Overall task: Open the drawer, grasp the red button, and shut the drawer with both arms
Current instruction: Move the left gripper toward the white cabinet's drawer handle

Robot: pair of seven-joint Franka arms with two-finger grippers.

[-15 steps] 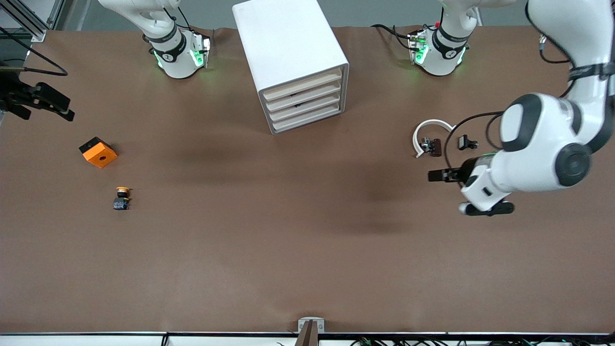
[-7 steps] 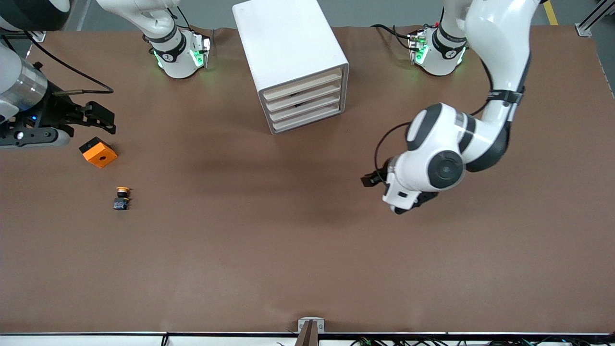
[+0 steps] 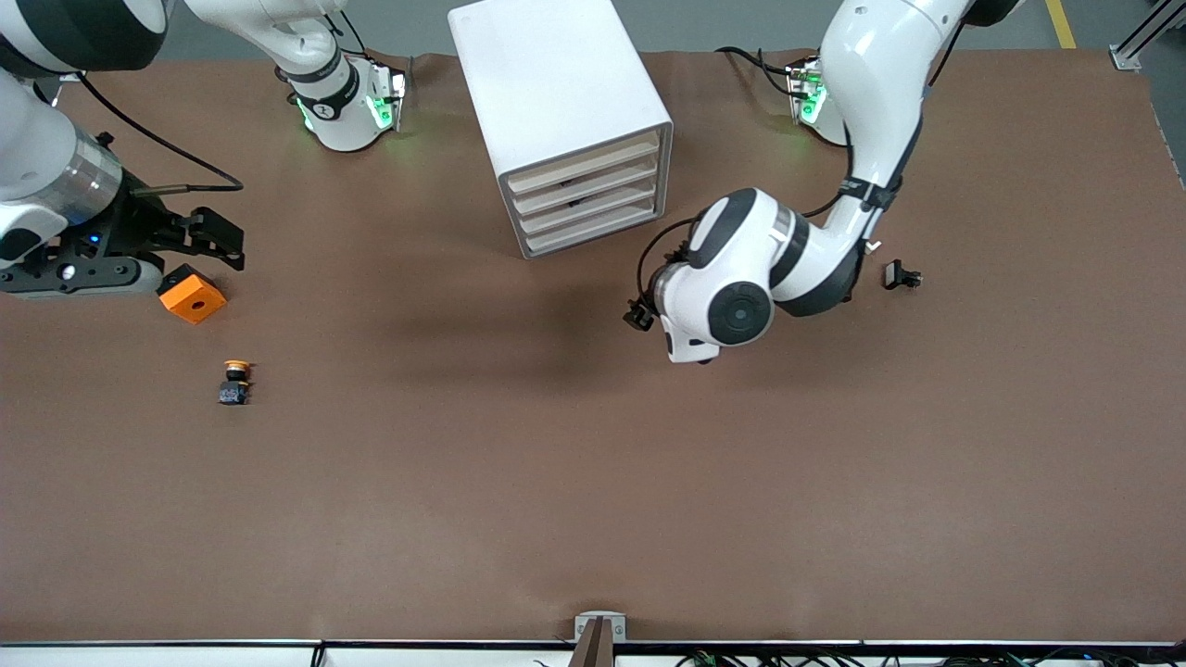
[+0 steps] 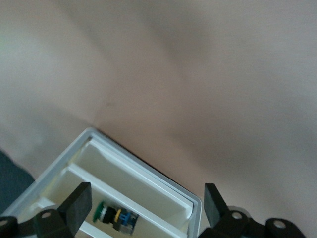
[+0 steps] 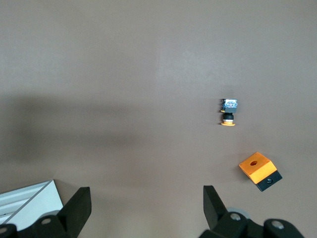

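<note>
With all drawers shut, the open left gripper (image 3: 637, 315) approached the drawer unit (image 3: 565, 120), next needing a drawer-front grip; the open right gripper (image 3: 222, 243) waited above the table.

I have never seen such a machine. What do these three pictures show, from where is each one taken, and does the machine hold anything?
These are two white robot arms at a brown table, each ending in a two-finger gripper. The big picture looks down from a high camera that faces the robots. The two small pictures come from cameras on the arms' wrists, so the dark fingers at their lower edge belong to that arm.

The left gripper is over the table in front of the white drawer cabinet. Its wrist camera shows a small button, green at one end, inside the cabinet. The right gripper is beside the orange cube.

Nearer the front camera than the cube lies an orange-capped button. A small black part lies toward the left arm's end.

Both grippers are open and hold nothing.
</note>
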